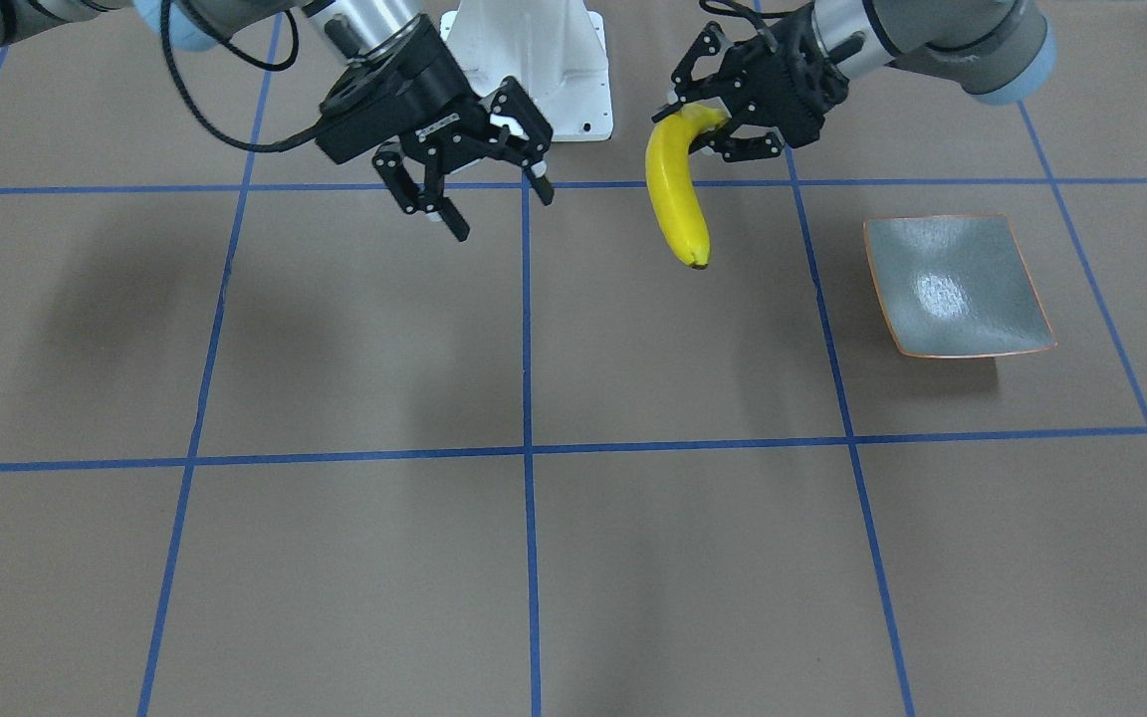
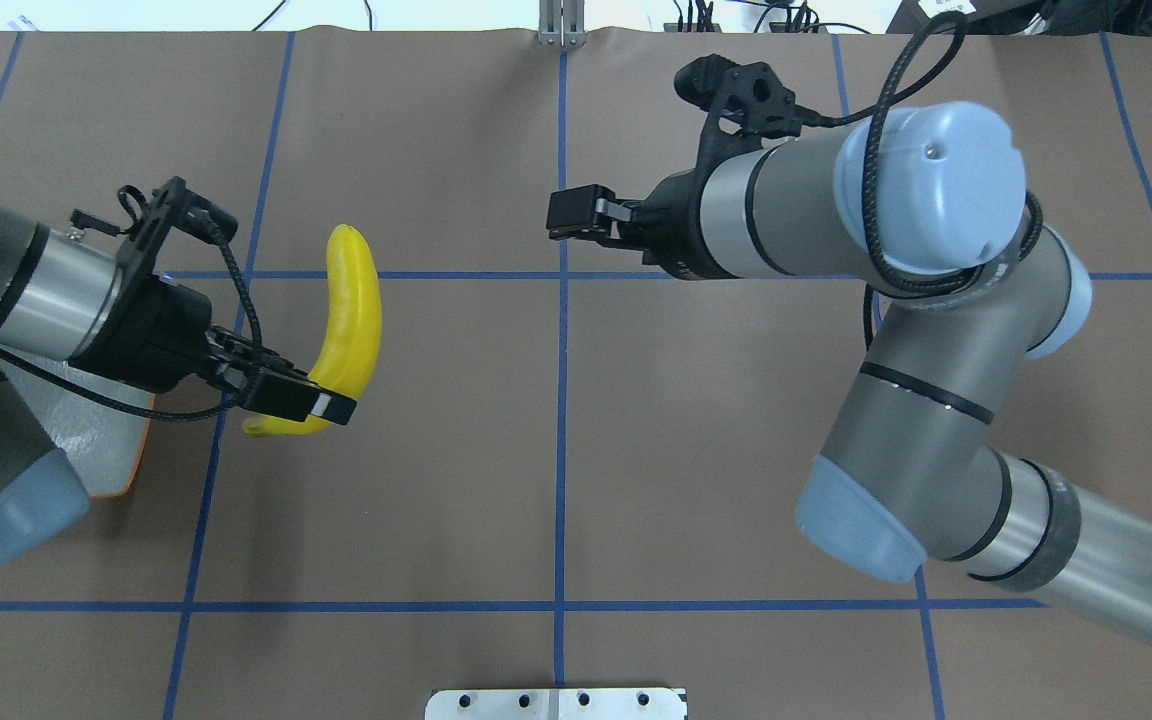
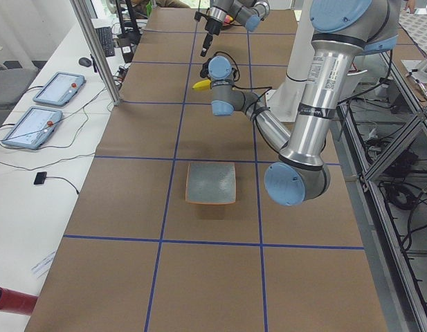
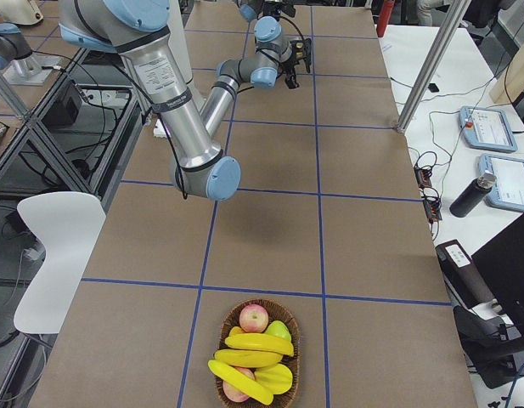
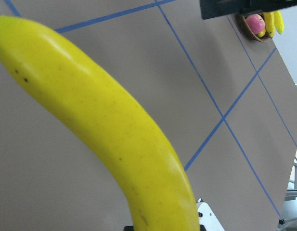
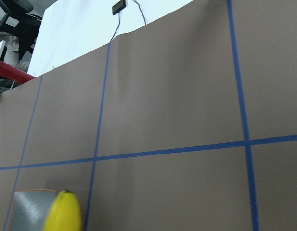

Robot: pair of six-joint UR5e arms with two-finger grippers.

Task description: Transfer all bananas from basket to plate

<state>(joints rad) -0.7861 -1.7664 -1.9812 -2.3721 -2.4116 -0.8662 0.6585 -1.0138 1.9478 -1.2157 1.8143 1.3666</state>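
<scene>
My left gripper [image 1: 704,126] is shut on the stem end of a yellow banana [image 1: 678,204], which hangs above the table. Overhead, the banana [image 2: 352,315] juts forward from the left gripper [image 2: 308,404]. It fills the left wrist view [image 5: 114,139]. The grey-green square plate [image 1: 957,289] lies on the table beside that arm, apart from the banana, and nothing lies on it. My right gripper [image 1: 496,207] hangs open above the table's middle with nothing between its fingers. The basket [image 4: 260,321] sits far off at the table's right end with more bananas [image 4: 257,342] in it.
Apples [image 4: 254,317] lie in the basket among the bananas. The plate [image 2: 126,455] is mostly hidden under my left arm in the overhead view. The robot's white base [image 1: 534,60] stands between the arms. Blue tape lines grid the brown table.
</scene>
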